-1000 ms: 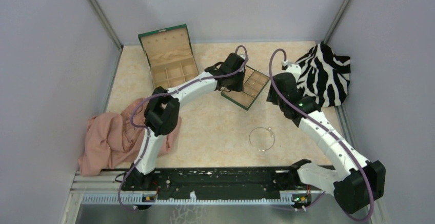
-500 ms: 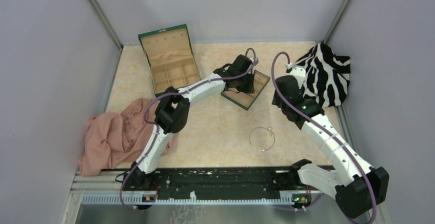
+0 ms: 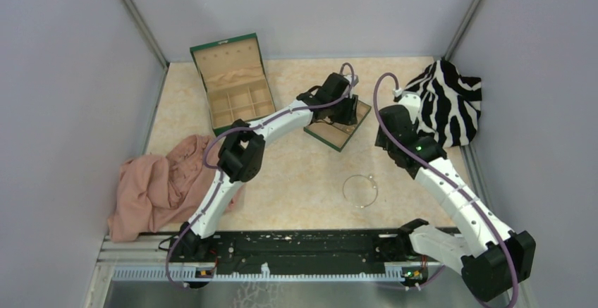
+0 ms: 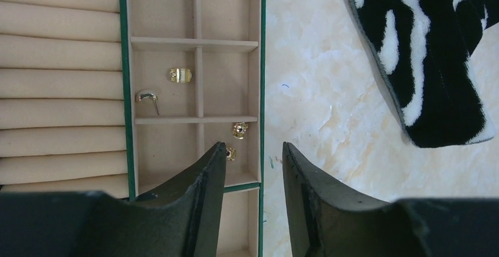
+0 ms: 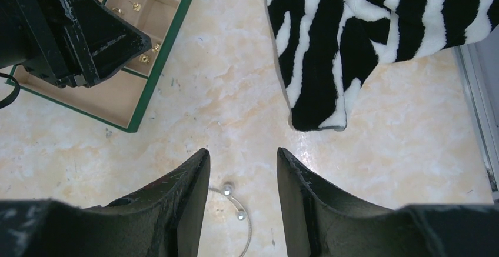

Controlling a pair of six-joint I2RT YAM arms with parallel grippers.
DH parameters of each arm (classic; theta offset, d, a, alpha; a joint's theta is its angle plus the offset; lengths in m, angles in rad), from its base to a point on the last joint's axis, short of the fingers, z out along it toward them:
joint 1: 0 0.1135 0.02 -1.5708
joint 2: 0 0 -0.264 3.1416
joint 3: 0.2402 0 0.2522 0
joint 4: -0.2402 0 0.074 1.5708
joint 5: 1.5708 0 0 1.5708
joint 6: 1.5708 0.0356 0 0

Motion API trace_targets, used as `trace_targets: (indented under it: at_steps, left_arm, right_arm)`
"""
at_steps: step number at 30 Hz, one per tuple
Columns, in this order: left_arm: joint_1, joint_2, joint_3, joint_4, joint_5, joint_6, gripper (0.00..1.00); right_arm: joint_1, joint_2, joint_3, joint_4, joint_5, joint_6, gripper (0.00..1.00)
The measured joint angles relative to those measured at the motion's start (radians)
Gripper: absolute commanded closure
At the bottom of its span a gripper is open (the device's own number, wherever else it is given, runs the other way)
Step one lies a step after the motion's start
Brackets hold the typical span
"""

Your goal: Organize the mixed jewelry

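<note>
Several tiny gold pieces lie in the compartments of the tan tray [image 4: 125,92] with the green rim: a clasp [image 4: 180,75], a hook [image 4: 147,97] and two beads [image 4: 239,130]. My left gripper [image 4: 253,151] is open and empty above the tray's right edge [image 3: 345,115]. The thin silvery hoop [image 3: 360,190] lies on the table nearer the arm bases. In the right wrist view its two beaded ends [image 5: 233,201] show between my fingers. My right gripper [image 5: 242,154] is open and empty, raised above the table between the hoop and the tray [image 3: 386,133].
An open green box lined tan [image 3: 233,82] stands at the back left. A zebra-striped cloth [image 3: 448,103] lies at the back right, close to the right arm. A pink cloth [image 3: 159,188] lies at the left. Grey walls enclose the table.
My left gripper has moved right across the tray to its right edge. My right gripper has drawn slightly right, away from the tray. The hoop has not moved.
</note>
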Motion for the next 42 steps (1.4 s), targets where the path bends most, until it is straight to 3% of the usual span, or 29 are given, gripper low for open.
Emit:
trace_targets:
  at_steps: [9, 16, 22, 26, 31, 42]
  left_arm:
    - [0.0, -0.03, -0.029, -0.002, -0.014, 0.013, 0.5]
    - [0.0, -0.336, -0.306, 0.007, -0.145, 0.056, 0.3]
    - [0.018, -0.521, -0.438, 0.021, -0.27, 0.103, 0.26]
    - [0.066, -0.537, -0.56, 0.025, -0.296, 0.138, 0.19]
    - [0.114, -0.517, -0.646, 0.03, -0.297, 0.237, 0.2]
    - [0.104, -0.348, -0.497, 0.045, -0.236, 0.312, 0.2]
  right_arm:
    - [0.0, -0.02, 0.0, -0.013, 0.004, 0.003, 0.54]
    - [-0.008, -0.019, -0.018, 0.02, -0.028, 0.022, 0.54]
    - [-0.049, 0.001, -0.067, 0.093, -0.13, 0.055, 0.54]
    - [-0.055, 0.023, -0.087, 0.129, -0.19, 0.074, 0.54]
    - [-0.056, 0.032, -0.087, 0.156, -0.226, 0.082, 0.54]
    - [-0.056, -0.01, -0.093, 0.139, -0.222, 0.082, 0.54]
